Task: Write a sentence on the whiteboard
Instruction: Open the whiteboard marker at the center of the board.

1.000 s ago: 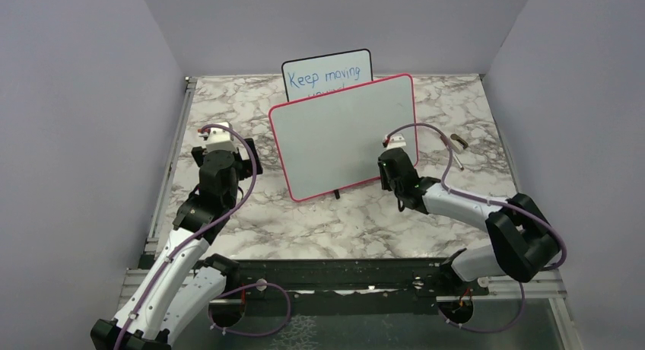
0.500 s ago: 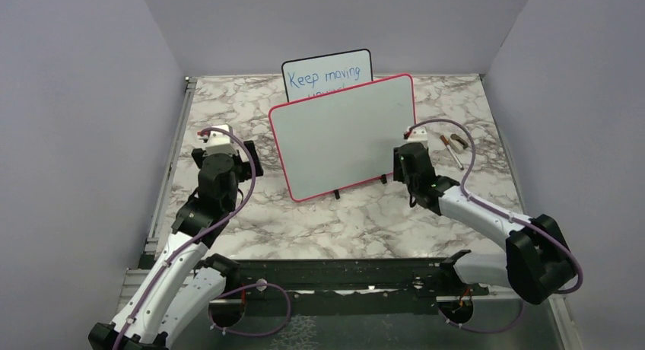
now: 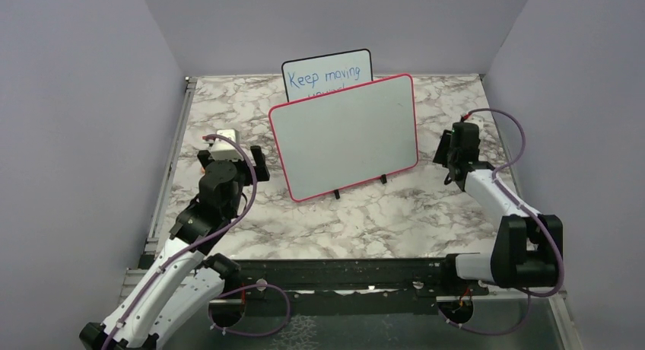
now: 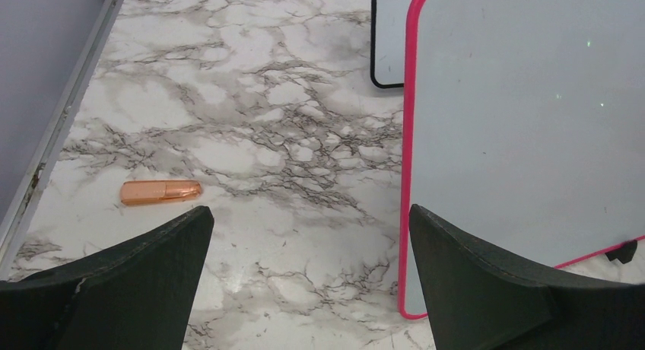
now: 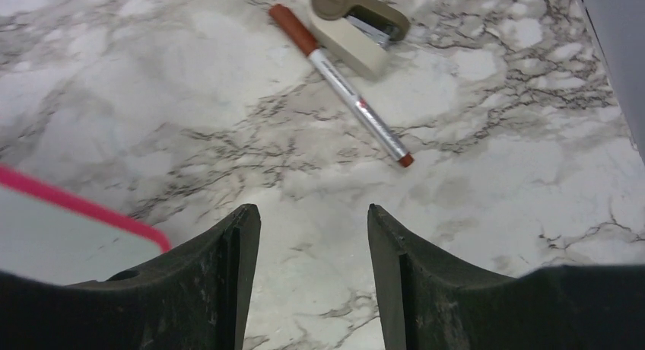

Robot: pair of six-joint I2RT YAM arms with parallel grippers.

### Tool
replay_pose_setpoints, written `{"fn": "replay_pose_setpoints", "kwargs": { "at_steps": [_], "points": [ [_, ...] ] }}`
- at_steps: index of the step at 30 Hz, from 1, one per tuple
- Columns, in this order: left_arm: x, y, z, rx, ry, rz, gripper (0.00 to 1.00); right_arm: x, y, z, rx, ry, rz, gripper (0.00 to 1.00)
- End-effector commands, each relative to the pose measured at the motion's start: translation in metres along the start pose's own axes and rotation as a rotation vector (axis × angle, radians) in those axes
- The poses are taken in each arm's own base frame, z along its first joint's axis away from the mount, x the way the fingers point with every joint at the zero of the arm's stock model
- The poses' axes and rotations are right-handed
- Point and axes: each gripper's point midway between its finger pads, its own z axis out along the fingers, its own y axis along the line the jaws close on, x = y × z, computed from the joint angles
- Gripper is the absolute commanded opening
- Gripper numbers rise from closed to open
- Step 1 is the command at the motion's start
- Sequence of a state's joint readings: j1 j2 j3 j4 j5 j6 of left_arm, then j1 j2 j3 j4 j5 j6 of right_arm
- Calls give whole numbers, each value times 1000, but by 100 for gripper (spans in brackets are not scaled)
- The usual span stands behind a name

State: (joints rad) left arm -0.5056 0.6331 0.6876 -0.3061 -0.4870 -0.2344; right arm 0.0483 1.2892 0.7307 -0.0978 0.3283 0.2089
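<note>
Step was marker pickup, with nothing written yet. Whiteboard (image 3: pixel 346 137) stood upright between the two grippers, face blank. Right gripper (image 5: pixel 309 213) hovered right of whiteboard, jaws apart and empty, just short of marker (image 5: pixel 346 87), which lay flat beside a beige stapler (image 5: pixel 357 23). Left gripper (image 4: pixel 309 209) sat left of whiteboard, jaws wide, empty. Next move, by my read: advance over the barrel, square up, close — cap probably needs pulling after.

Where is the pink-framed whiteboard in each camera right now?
Top external: whiteboard standing at centre.
Left wrist: whiteboard fills the right side.
Right wrist: whiteboard, only a corner, lower left.
Shared landmark: marble table beneath it.
</note>
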Motion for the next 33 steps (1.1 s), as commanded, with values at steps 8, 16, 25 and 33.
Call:
{"fn": "replay_pose_setpoints", "kwargs": {
  "at_steps": [8, 16, 25, 33],
  "points": [
    [-6, -12, -6, 32, -40, 20, 99, 16, -32, 61, -24, 144, 76, 60],
    [-2, -18, -6, 49, -34, 35, 99, 14, -37, 91, -46, 204, 44, 60],
    [-1, -18, -6, 49, -30, 38, 99, 34, -26, 105, -119, 312, 3, 54],
    [-1, -20, -5, 55, -30, 39, 99, 52, -15, 99, -185, 388, 9, 27]
  ]
}}
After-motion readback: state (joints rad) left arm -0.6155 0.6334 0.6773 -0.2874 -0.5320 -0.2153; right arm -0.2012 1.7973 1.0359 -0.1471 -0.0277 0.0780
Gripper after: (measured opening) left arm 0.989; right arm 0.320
